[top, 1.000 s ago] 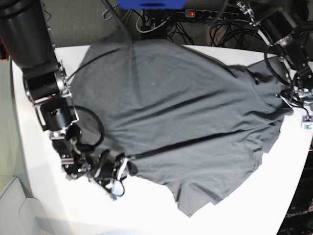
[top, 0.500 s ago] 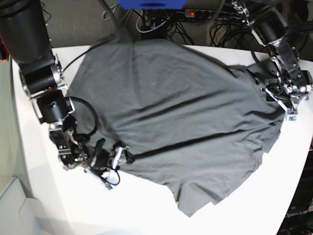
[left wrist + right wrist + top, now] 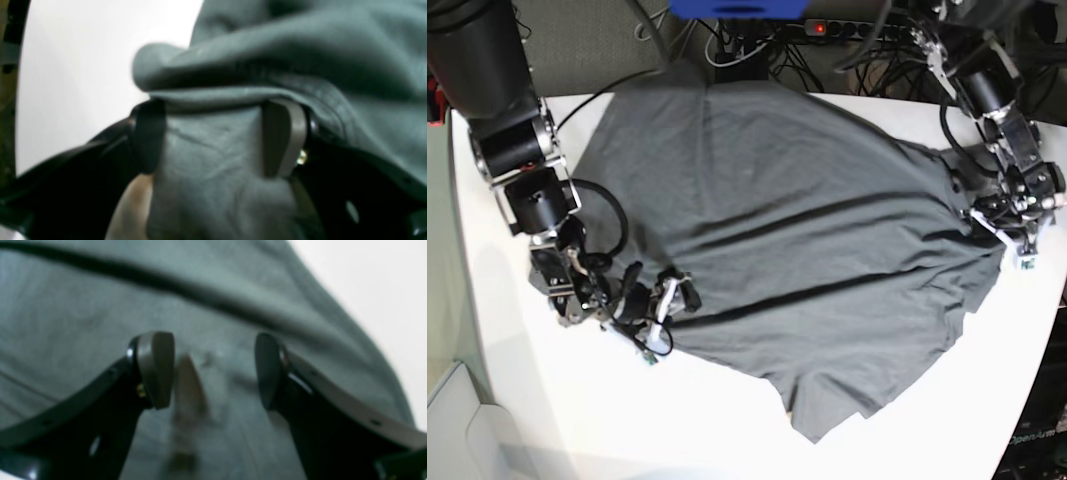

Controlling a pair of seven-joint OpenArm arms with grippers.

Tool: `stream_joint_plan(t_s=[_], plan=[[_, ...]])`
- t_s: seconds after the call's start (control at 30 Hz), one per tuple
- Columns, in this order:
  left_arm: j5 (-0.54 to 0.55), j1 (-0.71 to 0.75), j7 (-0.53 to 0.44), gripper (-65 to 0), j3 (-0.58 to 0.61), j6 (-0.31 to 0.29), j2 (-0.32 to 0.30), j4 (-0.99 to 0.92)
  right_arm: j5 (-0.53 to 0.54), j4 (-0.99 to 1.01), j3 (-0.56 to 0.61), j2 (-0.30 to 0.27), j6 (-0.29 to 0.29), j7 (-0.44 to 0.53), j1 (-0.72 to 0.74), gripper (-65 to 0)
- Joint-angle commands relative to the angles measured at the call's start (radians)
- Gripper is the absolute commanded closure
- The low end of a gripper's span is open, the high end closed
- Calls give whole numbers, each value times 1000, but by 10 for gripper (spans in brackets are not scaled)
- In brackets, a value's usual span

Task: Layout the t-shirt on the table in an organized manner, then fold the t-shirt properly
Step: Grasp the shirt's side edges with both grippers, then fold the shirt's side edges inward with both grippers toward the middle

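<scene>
here, dark grey t-shirt (image 3: pixel 797 240) spread on white tabletop (image 3: pixel 547 400), left wrist view shows left fingers (image 3: pixel 283 136) open around a cloth fold, right fingers (image 3: pixel 156 366) wide, nothing between them

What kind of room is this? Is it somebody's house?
Probably a robot lab, not a house. Two robot arms work on a grey t-shirt spread over a white table, with a power strip and tangled cables behind.
</scene>
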State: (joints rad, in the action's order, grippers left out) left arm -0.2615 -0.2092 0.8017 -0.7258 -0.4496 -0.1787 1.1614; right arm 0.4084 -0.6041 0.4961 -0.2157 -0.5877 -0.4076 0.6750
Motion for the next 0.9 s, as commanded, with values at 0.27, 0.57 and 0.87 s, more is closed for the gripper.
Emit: stream_joint_plan(t_s=[0.27,0.57,0.87], plan=[[-23,-128,-89,-454,4,-13,-46,-268,17,-17,-9,-63,-7,23,5,-389],[-23,-230,-137,-454,8,53,-46,-344,19,-18,-10,-78,-7,17,-119,-381],[-19,-301,-137,-454,8,79,-38,-347,19,-288,-7,-9,-7,-18,-277,-354]])
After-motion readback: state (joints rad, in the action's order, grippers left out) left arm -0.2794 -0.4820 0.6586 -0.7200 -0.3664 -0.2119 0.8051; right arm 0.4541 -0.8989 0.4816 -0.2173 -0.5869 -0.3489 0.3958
